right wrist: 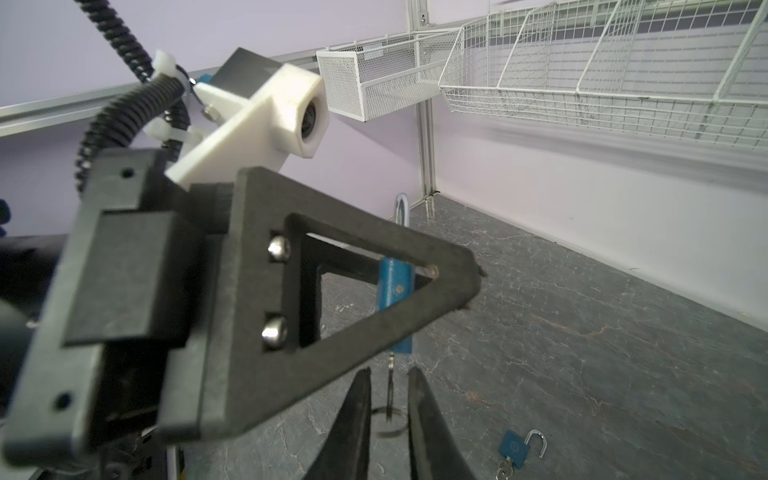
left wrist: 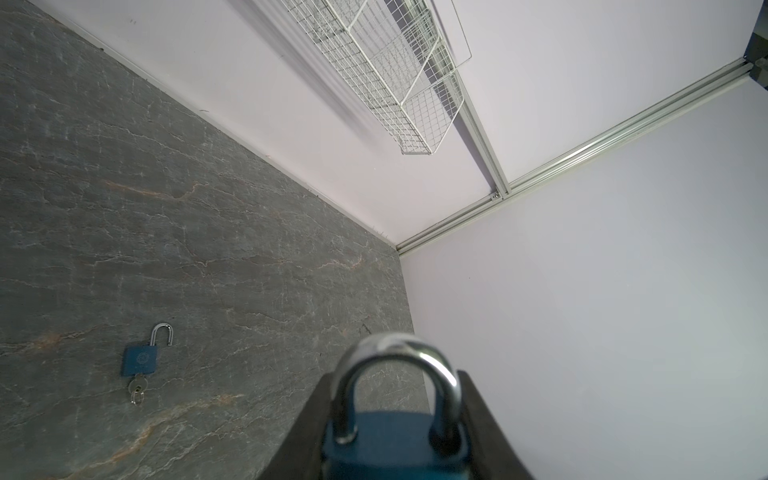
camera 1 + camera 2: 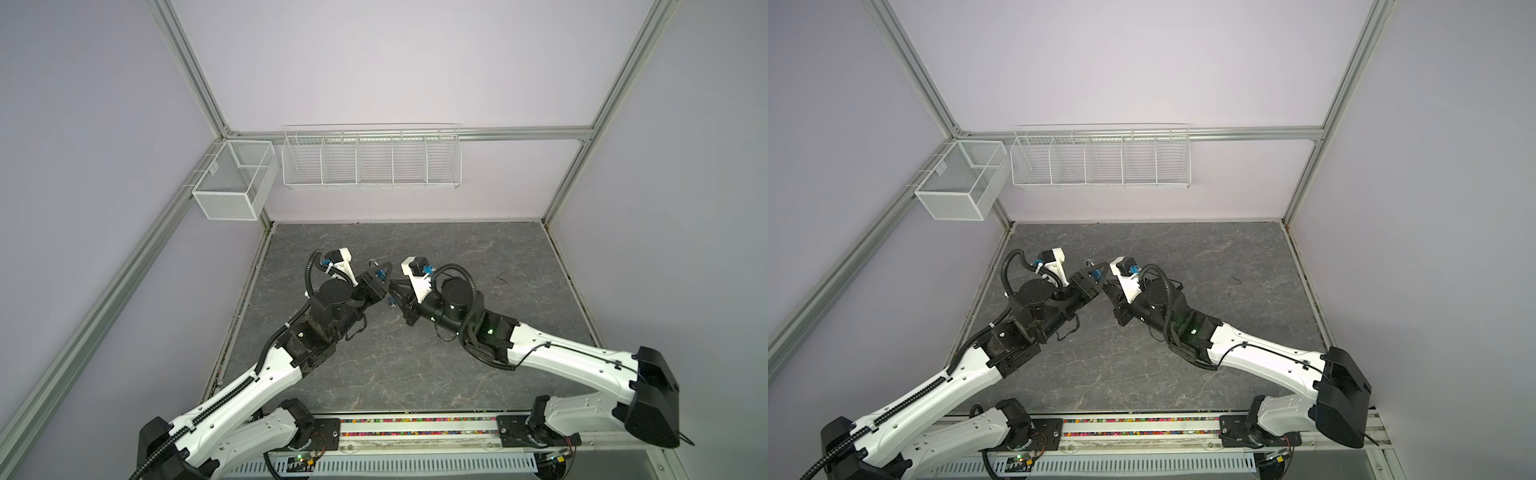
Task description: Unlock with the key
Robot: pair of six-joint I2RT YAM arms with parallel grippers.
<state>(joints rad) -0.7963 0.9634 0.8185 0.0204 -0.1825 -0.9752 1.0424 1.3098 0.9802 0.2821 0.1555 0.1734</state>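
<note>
Left gripper (image 2: 397, 382) is clamped on the blue padlock (image 2: 390, 444). The body is pinched between its fingers and the shackle (image 2: 451, 386) sticks out at their side. Can't tell if the shackle is latched. Key (image 1: 391, 386) sits in the keyway at the padlock's opposite end, seen edge-on, with the key ring (image 1: 388, 424) dangling off it. Right gripper (image 1: 390, 374) jaws stand narrowly apart, one on either side of the key. There's a gap on both sides and nothing is held. Second padlock (image 1: 515, 451) lies on the grey marble table (image 2: 166, 208), well clear of both grippers, with its shackle swung open and its own key in it.
</note>
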